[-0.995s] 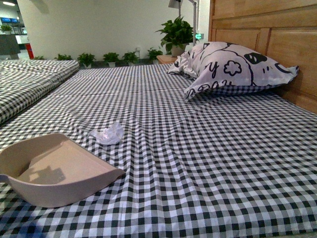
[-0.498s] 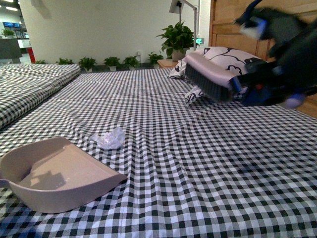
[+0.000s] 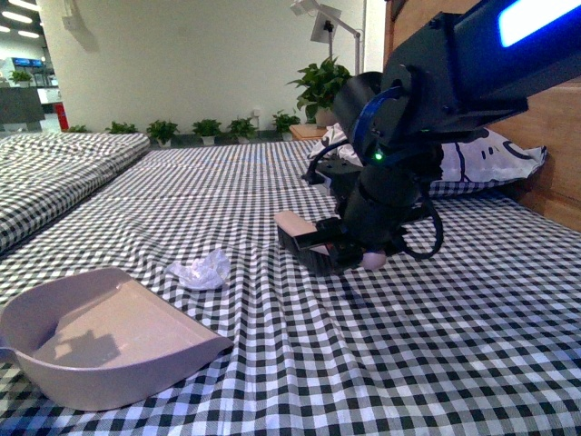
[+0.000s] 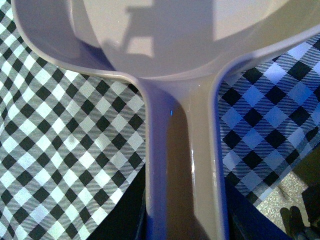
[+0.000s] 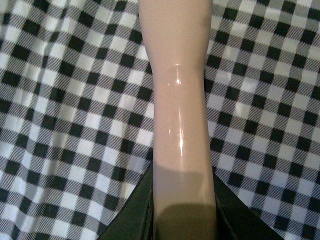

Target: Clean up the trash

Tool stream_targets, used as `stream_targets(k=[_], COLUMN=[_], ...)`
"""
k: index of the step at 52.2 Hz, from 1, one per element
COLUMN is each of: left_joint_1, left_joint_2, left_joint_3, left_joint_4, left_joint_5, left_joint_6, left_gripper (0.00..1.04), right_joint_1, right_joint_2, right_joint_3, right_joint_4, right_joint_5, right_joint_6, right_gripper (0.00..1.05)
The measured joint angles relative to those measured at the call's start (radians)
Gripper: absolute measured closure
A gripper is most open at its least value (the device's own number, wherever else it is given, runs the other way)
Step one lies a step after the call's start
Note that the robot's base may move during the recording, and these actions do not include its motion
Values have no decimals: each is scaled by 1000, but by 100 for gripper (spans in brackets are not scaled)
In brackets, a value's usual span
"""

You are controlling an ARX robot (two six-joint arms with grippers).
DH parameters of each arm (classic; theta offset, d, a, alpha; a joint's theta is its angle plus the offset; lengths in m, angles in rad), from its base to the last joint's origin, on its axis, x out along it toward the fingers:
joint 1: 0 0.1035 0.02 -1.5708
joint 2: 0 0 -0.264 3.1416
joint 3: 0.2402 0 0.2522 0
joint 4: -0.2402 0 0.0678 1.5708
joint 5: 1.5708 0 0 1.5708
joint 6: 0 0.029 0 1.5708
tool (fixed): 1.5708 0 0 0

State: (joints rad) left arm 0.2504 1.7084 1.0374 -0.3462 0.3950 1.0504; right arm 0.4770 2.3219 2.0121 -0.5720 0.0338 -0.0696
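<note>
the left fingers (image 4: pixel 127 220) are closed on the handle of the dustpan (image 3: pixel 100 331), which sits on the bed (image 3: pixel 436 363) with its open mouth turned away from them. the trash (image 3: pixel 201 270) lies on the sheet just past that mouth, out ahead of the left fingers and near the right ones on their left side. it has not moved; nothing is swept yet. it is a lumpy wad, a little wider than tall, with its long axis running across the bed and no clear front. the brush (image 3: pixel 304 238), gripped at its handle by the closed right fingers (image 5: pixel 132 220), was up by the pillow (image 3: pixel 495 154) half a second ago. it has now dropped low over the sheet, head aimed at the trash, so a sweep toward the pan looks ready.
</note>
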Motion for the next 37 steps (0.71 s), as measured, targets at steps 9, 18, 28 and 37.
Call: stream_targets(k=[9,18,28,37], left_joint_1=[0,0,0,0], left_joint_2=[0,0,0,0], left_joint_3=[0,0,0,0], left_joint_4=[0,0,0,0], left_joint_5=[0,0,0,0], left_joint_6=[0,0,0,0], left_gripper=[79,79,79,79], right_joint_1=[27,51,76,103], right_joint_2=[59,85,88,83], right_joint_3=[101,114,84,27], right_joint_4=[-26,-12,29,21], right_joint_5=[13,16,-4,-126], right_joint_6=[41,59,74,64], right_gripper=[85,85,85,85])
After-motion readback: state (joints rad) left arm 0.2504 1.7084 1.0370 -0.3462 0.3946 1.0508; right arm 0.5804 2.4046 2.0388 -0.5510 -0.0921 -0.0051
